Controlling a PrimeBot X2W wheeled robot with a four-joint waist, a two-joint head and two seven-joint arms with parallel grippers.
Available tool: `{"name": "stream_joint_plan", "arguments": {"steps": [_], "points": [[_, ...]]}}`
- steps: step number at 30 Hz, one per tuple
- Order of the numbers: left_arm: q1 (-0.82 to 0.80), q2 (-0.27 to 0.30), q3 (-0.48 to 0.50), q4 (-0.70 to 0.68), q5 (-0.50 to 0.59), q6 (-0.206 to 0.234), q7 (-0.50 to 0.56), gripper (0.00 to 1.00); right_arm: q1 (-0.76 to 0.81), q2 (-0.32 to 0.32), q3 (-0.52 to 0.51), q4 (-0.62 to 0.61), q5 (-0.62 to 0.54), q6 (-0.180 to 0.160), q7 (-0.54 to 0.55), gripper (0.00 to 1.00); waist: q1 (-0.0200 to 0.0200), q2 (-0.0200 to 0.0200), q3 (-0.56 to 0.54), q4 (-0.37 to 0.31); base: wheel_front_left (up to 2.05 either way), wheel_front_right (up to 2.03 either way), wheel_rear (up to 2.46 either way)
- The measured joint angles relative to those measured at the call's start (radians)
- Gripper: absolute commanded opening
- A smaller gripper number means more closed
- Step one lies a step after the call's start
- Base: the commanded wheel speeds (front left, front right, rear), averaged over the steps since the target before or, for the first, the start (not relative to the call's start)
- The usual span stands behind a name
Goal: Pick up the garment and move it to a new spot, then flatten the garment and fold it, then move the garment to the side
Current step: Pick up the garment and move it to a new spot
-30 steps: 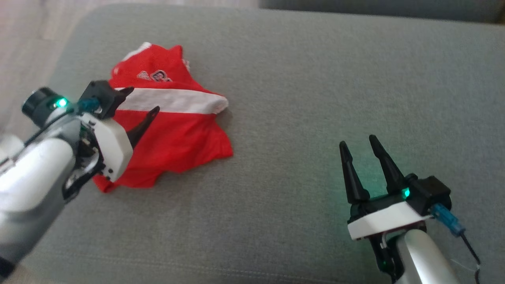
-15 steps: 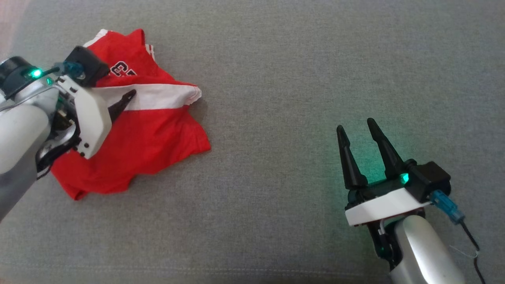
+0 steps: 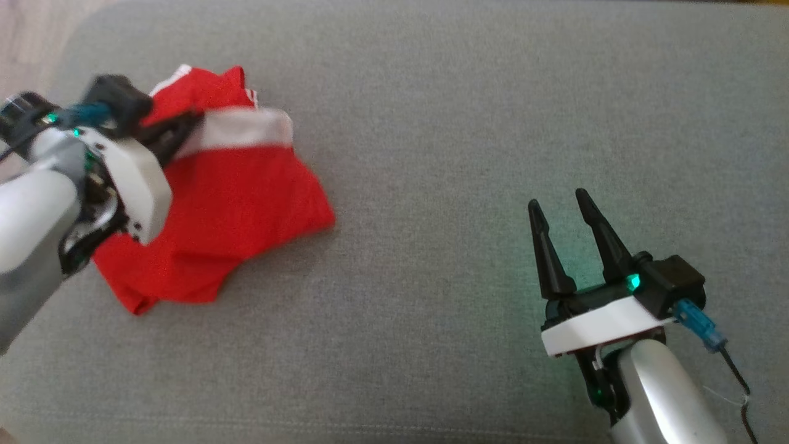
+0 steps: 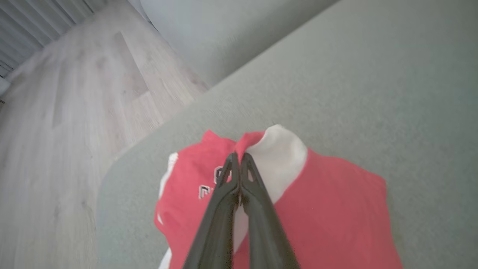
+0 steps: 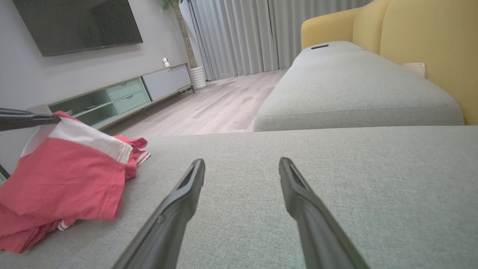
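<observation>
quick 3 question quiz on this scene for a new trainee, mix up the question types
1. True or false: the right hand is open and holds nothing.
2. Where does the left hand pinch the red garment? A) at the white band's edge B) at the bottom red corner C) nowhere, it is open
3. Fill in: the garment lies on a grey ___.
Key: 1 true; 2 A; 3 cushion.

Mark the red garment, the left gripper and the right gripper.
red garment (image 3: pixel 246 197), head view, on the red cloth near its middle.
left gripper (image 4: pixel 237 157), left wrist view, where its shut fingertips pinch the fabric.
right gripper (image 3: pixel 556 198), head view, midway between its open fingertips.
</observation>
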Motion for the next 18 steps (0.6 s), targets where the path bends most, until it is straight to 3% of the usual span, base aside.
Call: {"name": "stream_joint_plan", "arguments": {"steps": [3,6,13,18], "points": [[-0.008,-0.024,0.027,0.063,-0.003,0.001,-0.121,0.0,0.01,0.0,-0.004,0.002,0.005,0.0,0.0,1.0,0.0,0.0,-0.028,0.007,0.0,0.0,0.0],[-0.009,-0.063,0.076,0.084,-0.007,0.025,-0.171,0.0,0.021,0.0,-0.012,0.006,0.006,0.0,0.0,1.0,0.0,0.0,-0.06,0.014,0.0,0.0,0.0],[0.001,-0.103,0.24,-0.044,0.077,0.121,-0.182,0.0,0.066,0.0,-0.027,0.007,0.013,0.0,0.0,1.0,-0.0001,0.0,-0.133,0.019,0.0,0.0,0.0],[0.064,-0.126,0.345,-0.141,0.126,0.168,-0.188,0.0,0.072,0.001,-0.028,0.004,0.022,0.0,0.0,1.0,-0.0001,0.0,-0.157,-0.015,0.0,0.0,0.0]]}}
